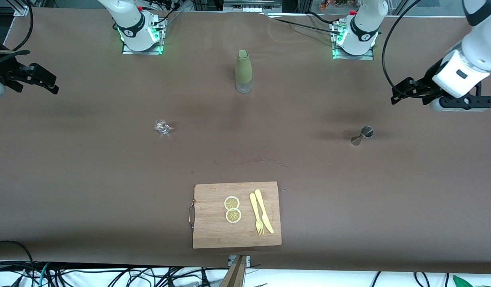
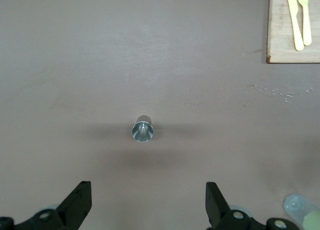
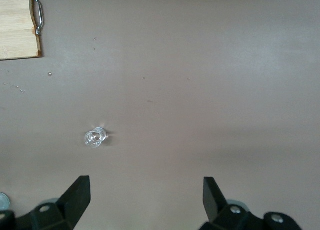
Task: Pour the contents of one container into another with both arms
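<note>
A bottle point(image 1: 244, 71) with an olive-green sleeve and a clear base stands upright at the table's middle, between the two arm bases. A small clear glass point(image 1: 162, 126) sits toward the right arm's end, also seen as the glass point(image 3: 95, 137) in the right wrist view. A metal jigger point(image 1: 363, 134) stands toward the left arm's end; the left wrist view looks down into the jigger point(image 2: 143, 130). My left gripper point(image 1: 394, 97) point(image 2: 147, 186) hovers open and empty over the table's end, apart from the jigger. My right gripper point(image 1: 53, 85) point(image 3: 146, 182) hovers open and empty over its own end.
A wooden cutting board point(image 1: 213, 235) with a metal handle lies near the front camera, carrying two lemon slices point(image 1: 232, 209) and a yellow knife and fork point(image 1: 261, 216). Its corner, the board point(image 2: 280, 35) point(image 3: 15, 30), shows in both wrist views. Cables hang by the left arm.
</note>
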